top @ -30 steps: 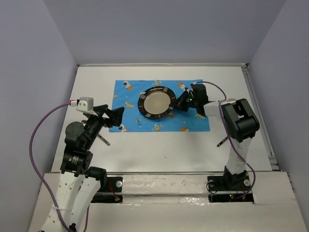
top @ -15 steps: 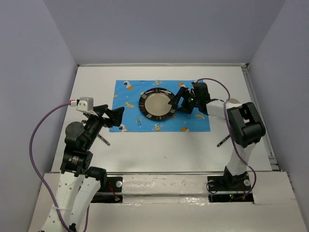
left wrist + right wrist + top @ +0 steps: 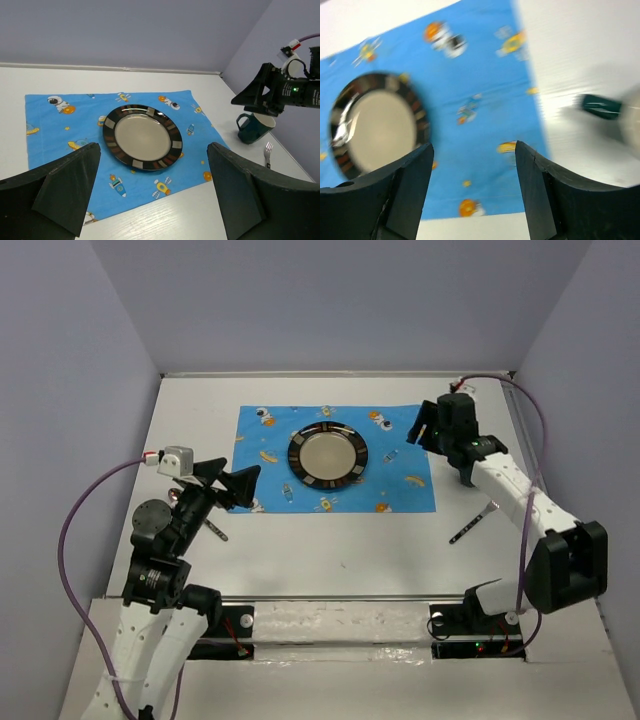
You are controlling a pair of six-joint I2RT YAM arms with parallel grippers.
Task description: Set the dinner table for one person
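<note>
The white dinner table (image 3: 330,540) carries a blue cartoon placemat (image 3: 400,490) with a dark-rimmed plate (image 3: 327,454) at its middle. In the left wrist view the plate (image 3: 142,136) lies flat on the placemat (image 3: 50,135). My right gripper (image 3: 420,426) hovers open and empty over the mat's right edge, well apart from the plate; its view is blurred, with the jaws of the gripper (image 3: 473,146) wide over blue cloth. My left gripper (image 3: 238,480) is open and empty at the mat's near left corner, with the jaws of the gripper (image 3: 152,150) framing the plate.
A dark green mug (image 3: 253,128) stands on the bare table right of the mat, below the right arm; the top view hides it. A fork (image 3: 472,524) lies at the near right. A thin utensil (image 3: 213,530) lies beside the left arm. Walls close the back and sides.
My right gripper let go of the plate's right rim, opened, and pulled back to the right and away from the plate. The plate stays on the mat. The left arm barely shifted.
</note>
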